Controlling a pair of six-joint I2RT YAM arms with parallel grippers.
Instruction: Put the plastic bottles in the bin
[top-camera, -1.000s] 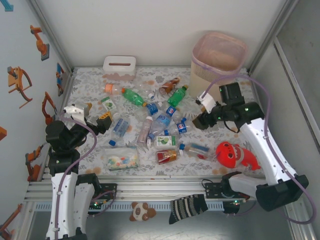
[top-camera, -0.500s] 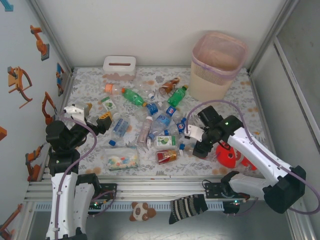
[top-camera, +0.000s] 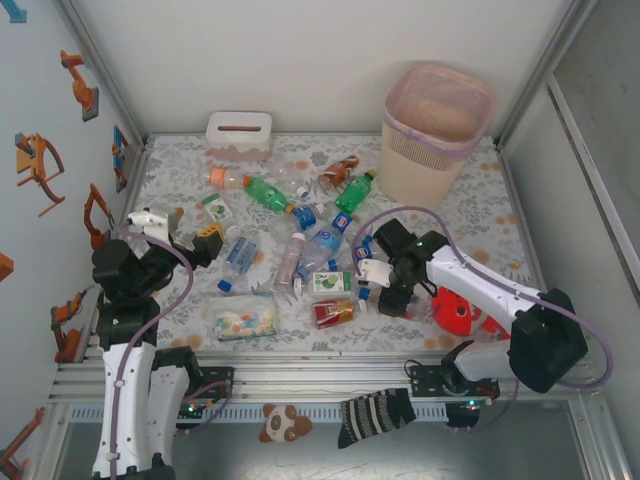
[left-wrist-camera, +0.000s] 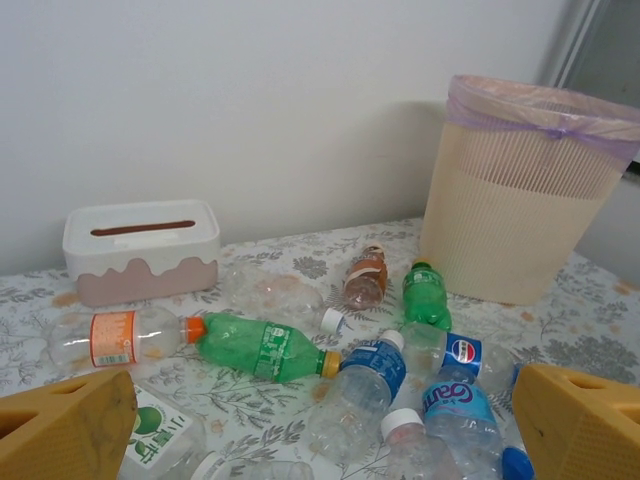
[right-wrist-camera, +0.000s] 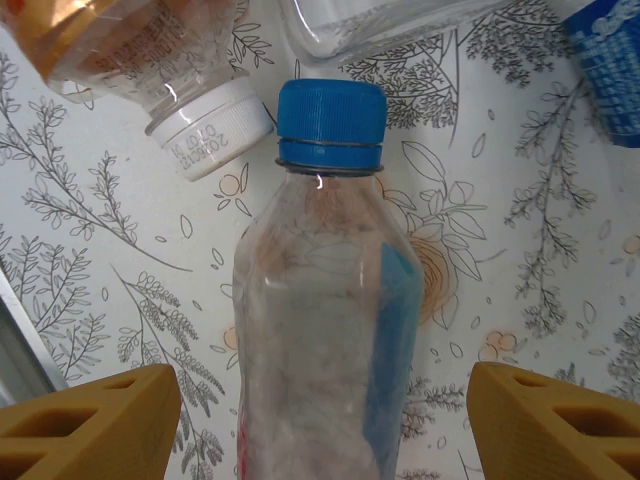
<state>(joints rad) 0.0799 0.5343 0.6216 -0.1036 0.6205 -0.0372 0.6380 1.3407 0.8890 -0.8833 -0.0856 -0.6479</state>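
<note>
- One blue label shows the Pepsi logo on the Pepsi bottle (left-wrist-camera: 462, 352); beside it, the Ganten bottle (left-wrist-camera: 452, 405) has script lettering.
- My right gripper (right-wrist-camera: 320, 420) stands wide apart, straddling a blue-capped clear bottle (right-wrist-camera: 325, 300) that lies on the table (right-wrist-camera: 130, 260), with both fingers clear of it.
- My left gripper (left-wrist-camera: 320, 430) gapes, empty.
- The bin (top-camera: 425, 160) stands upright at the far right.

On the floral-patterned table (top-camera: 480, 215): low white tissue box with pink scalloped base (top-camera: 238, 133) against the back wall, flat clear packet of coloured pieces (top-camera: 241, 320) near the front left, red rounded toy (top-camera: 455, 312) near the front right. Beyond the near edge: striped black-and-white sock (top-camera: 375, 415) just beside small brown-and-white plush (top-camera: 277, 422).
</note>
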